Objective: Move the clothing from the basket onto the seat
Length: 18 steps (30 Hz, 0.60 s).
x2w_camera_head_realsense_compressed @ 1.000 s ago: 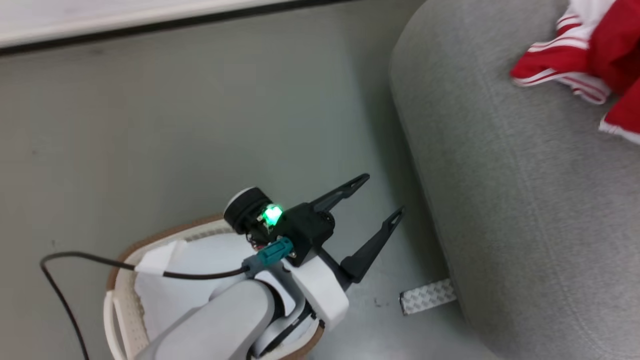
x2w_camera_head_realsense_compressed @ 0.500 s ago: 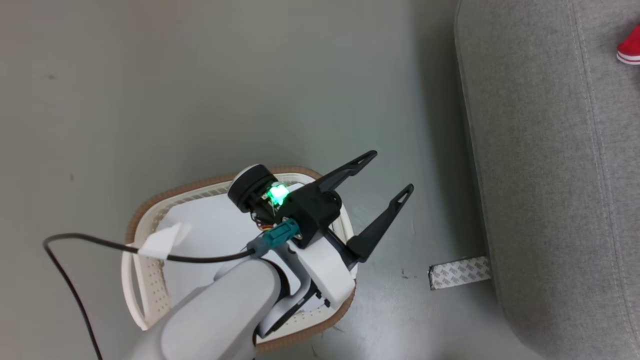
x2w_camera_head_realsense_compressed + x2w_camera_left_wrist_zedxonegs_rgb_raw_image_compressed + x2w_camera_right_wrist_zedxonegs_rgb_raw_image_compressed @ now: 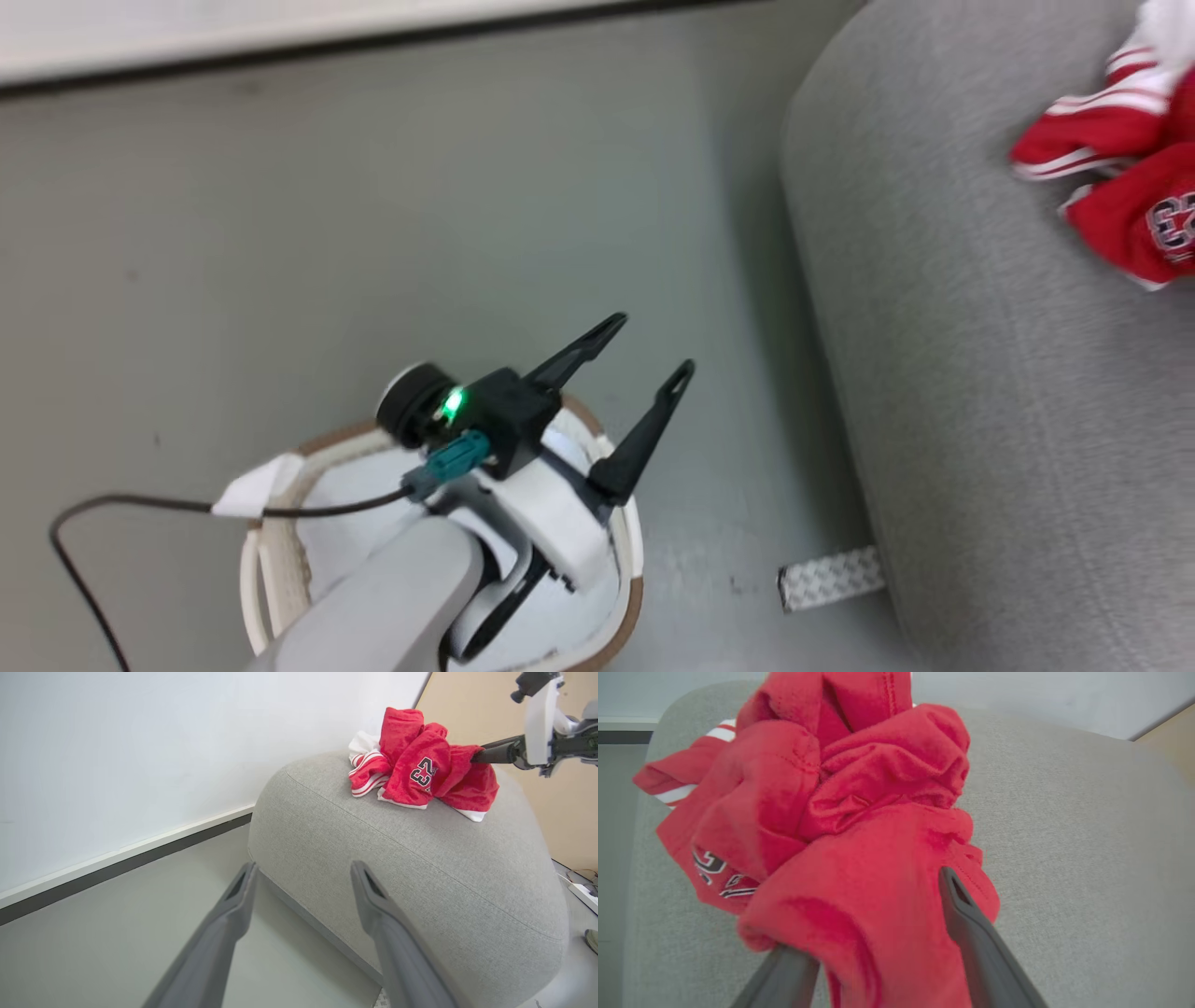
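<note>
Left pincer (image 3: 653,343) spread over basket (image 3: 633,560) rim, bare floor (image 3: 728,280) before seat (image 3: 980,420) edge

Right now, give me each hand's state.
Left hand: open, empty.
Right hand: open, fingers spread, clothing bunched between them on the seat.

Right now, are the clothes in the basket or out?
Out: the clothes lie bunched on the seat; the basket shows bare white inside.

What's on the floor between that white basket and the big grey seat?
In the head view, mostly bare floor; a small patterned strip lies at the seat's foot, apart from the basket.
</note>
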### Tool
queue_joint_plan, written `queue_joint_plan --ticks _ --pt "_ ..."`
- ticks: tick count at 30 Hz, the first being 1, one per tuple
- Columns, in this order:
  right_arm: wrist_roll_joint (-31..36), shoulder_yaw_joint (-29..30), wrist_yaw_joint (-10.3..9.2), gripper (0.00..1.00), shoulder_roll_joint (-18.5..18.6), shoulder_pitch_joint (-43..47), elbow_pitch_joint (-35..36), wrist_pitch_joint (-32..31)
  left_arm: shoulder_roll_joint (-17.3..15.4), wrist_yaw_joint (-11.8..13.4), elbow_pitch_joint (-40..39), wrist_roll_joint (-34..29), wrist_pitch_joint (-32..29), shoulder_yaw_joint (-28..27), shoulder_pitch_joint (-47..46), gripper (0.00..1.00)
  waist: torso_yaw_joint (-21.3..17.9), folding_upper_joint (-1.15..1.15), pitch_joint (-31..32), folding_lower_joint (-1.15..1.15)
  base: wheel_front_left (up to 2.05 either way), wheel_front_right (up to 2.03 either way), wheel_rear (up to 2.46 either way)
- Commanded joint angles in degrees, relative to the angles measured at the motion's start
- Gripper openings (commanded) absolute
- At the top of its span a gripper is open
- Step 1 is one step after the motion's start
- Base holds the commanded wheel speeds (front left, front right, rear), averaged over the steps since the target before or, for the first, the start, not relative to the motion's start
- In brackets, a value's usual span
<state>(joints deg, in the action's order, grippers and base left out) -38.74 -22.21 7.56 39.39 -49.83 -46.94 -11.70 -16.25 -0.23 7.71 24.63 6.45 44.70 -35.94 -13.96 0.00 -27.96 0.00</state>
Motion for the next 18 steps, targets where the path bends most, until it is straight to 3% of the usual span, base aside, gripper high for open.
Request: queue_joint_plan --ticks 1,8,13,18 --pt "-1.03 -1.33 -0.15 1.00 1.40 1.46 1.16 -0.47 -0.43 0.44 0.45 0.70 0.81 -0.35 1.79 1.00 -1.49 0.00 5.05 0.00 0.00 0.00 0.00" --pt "-5.09 -9.20 -0.15 1.00 8.58 5.87 8.92 -3.75 -1.09 2.49 1.21 3.88 3.71 -2.18 7.69 1.00 -0.40 0.00 15.48 0.00 0.00 0.00 0.00" --pt "-7.66 -10.61 -0.15 1.00 12.79 9.39 16.72 -3.02 -2.61 5.04 0.36 6.27 5.42 -5.27 11.79 1.00 1.65 0.00 21.19 0.00 0.00 0.00 0.00" --pt "-9.62 -6.44 -0.15 1.00 11.73 12.50 23.14 1.96 -5.33 8.03 -1.59 8.31 6.79 -9.81 15.48 1.00 4.00 0.00 24.87 0.00 0.00 0.00 0.00"
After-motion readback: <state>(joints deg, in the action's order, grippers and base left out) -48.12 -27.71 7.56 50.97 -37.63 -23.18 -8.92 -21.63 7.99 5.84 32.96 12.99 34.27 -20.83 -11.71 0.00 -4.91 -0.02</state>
